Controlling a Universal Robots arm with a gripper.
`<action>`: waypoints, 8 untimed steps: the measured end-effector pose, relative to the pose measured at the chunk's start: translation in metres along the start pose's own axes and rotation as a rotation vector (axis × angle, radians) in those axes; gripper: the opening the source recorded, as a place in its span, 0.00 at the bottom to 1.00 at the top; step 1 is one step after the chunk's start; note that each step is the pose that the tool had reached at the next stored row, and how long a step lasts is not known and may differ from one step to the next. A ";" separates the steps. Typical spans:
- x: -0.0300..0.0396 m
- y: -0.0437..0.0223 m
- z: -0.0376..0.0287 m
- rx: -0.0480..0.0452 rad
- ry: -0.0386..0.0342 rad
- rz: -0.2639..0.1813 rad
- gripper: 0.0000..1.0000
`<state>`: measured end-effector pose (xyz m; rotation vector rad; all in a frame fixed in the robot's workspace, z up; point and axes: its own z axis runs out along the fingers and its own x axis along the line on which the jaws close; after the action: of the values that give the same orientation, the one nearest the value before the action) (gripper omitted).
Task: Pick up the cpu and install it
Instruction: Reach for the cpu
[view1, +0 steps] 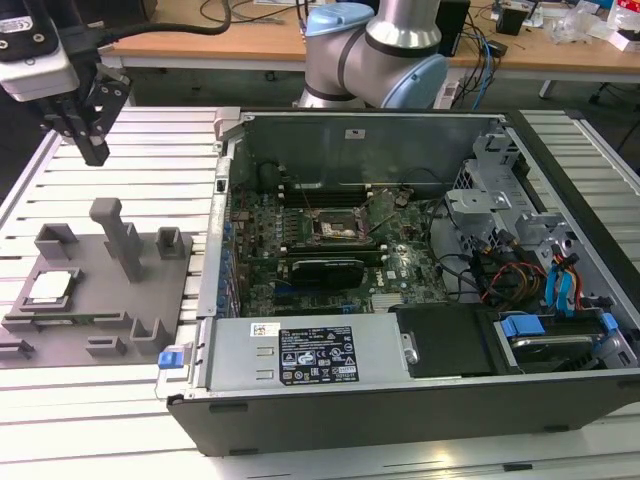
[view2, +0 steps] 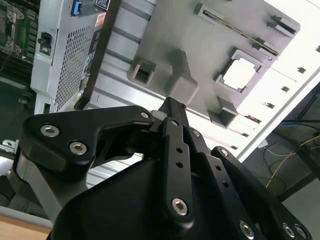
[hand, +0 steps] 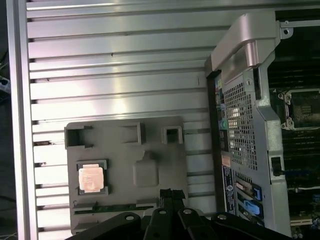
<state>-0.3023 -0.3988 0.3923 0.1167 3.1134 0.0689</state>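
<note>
Table: a silver slatted aluminium work table (view1: 130, 130) carries everything in the scene; its ribbed surface also shows in the first wrist view (hand: 125, 90).
Computer case: a large black and grey metal tower (view1: 400, 420) lies on its side with the side panel off, towards the exterior view's right.
Robot arm: a silver and pale blue jointed arm (view1: 390, 50) stands behind the case.
Motherboard: a green circuit board (view1: 410, 265) lies flat on the floor of the case.
Tray: a grey plastic tray with upright blocks (view1: 100, 300) rests on the table just beside the case, on the exterior view's left; it shows in both wrist views (hand: 120, 155) (view2: 200, 40).
Gripper: a black two-finger gripper (view1: 92, 150) hangs in the air above the table, over the far side of the tray. Its fingers are together and hold nothing. Both wrist views show the tips meeting (view2: 172, 106) (hand: 170, 192).
Socket: a black square socket frame with metal edges (view1: 340, 228) sits on the motherboard, empty, and shows in the first wrist view (hand: 302, 107).
CPU: the cpu, a small thin square chip with a pale silver metal top (view1: 52, 287), lies flat in a square recess of the tray, at the end far from the case. It is well apart from the fingertips and below them, untouched; in the first wrist view (hand: 91, 178) the tips stand nearer the tray's central block than the chip. The second wrist view (view2: 239, 75) shows it bright in its recess.
</note>
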 end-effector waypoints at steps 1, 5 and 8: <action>0.0030 -0.0002 -0.0001 0.0000 0.0000 0.000 0.11; 0.0198 -0.0015 -0.0003 0.0000 0.0000 0.000 0.11; 0.0268 -0.0020 -0.0004 0.0000 0.0000 0.000 0.11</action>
<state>-0.3292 -0.3988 0.3919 0.1166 3.1134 0.0689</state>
